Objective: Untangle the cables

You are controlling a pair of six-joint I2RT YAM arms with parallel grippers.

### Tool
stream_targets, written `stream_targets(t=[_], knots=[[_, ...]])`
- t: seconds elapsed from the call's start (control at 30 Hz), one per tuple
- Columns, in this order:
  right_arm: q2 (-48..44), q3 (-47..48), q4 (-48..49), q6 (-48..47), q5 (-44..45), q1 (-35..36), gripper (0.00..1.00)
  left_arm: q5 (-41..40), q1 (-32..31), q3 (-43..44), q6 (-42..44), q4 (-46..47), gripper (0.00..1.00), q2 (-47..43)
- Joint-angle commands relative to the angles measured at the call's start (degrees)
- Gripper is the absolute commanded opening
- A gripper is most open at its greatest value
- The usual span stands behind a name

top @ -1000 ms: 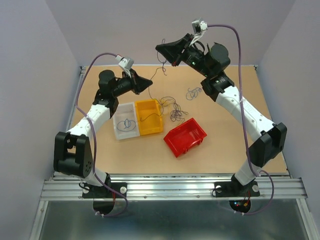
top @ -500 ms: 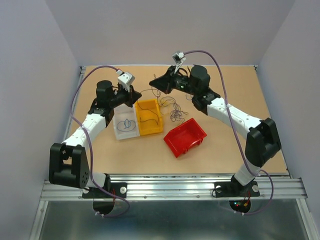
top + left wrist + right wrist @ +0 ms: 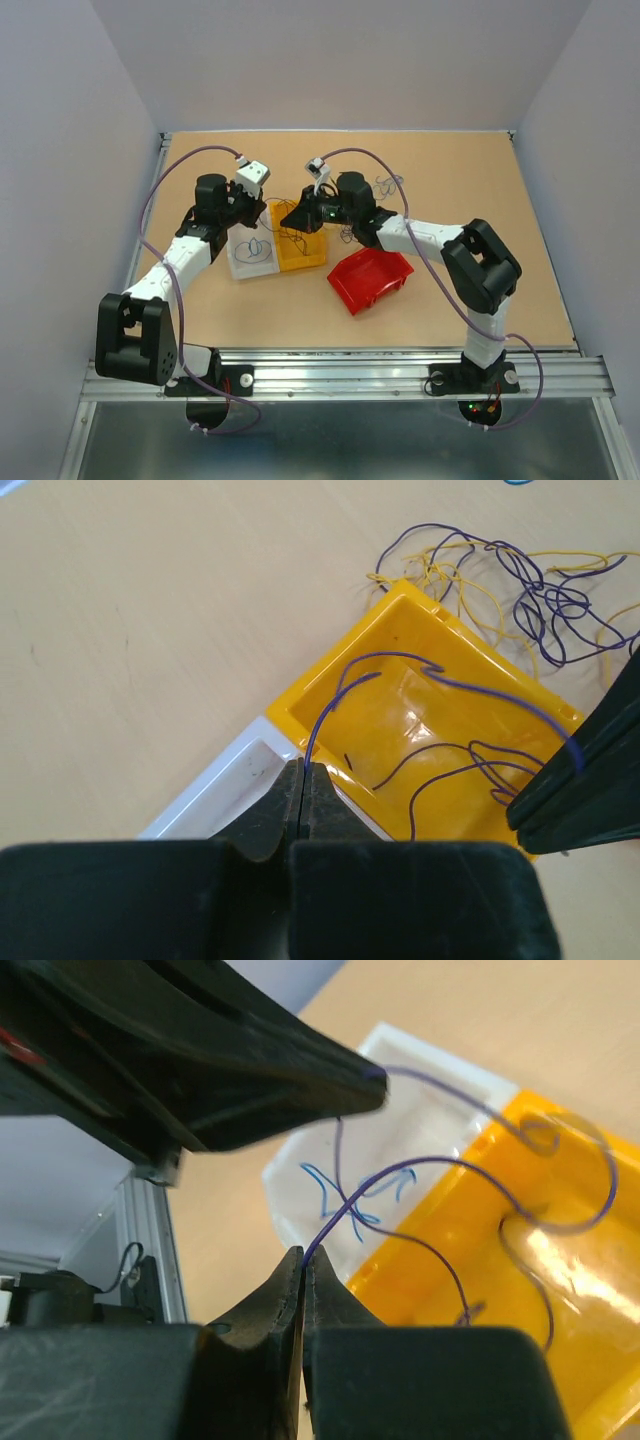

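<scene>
No text, label, brand, number or sign can be read in any view.

We see 1 hair-thin purple cable (image 3: 497, 699) arcing across the centre of the left wrist frame, with slack loops at the lower right. A loose purple-and-yellow tangle (image 3: 540, 590) sprawls flat at the upper right. 1 small blue drawing (image 3: 330, 1198) curls mid-frame in the right wrist view.

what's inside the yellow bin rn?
A thin purple cable loops in the yellow bin, pinched by the left gripper and right gripper. The latter's fingers cover one bin corner in the left wrist view; anything there is hidden.
</scene>
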Motion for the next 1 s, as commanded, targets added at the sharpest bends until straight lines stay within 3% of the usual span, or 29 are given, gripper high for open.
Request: stream_targets(t=[0.0,0.23,0.37,0.6,0.97], knots=[[-0.1,-3.1,4.0,0.1,3.1,0.1,0.0,-0.9,0.2,0.1,1.5,0.9,0.0,-2.2],[3.9,-0.1,-3.4,-2.1,6.5,0.1,0.01,-0.2,0.0,-0.2,1.5,1.1,0.0,-2.5],[5.1,2.0,-8.8,-4.0,12.7,0.1,0.01,-0.7,-1.0,0.0,1.6,1.1,0.0,-2.1],[1.1,-0.7,-12.8,-7.5,19.4,0.1,0.01,-2.6,-6.1,-0.6,4.6,-0.3,0.0,-2.5],[-3.4,-4.1,-16.6,-11.9,17.3,1.7,0.01,-4.1,-7.8,-0.3,8.4,-5.8,0.0,-5.9]])
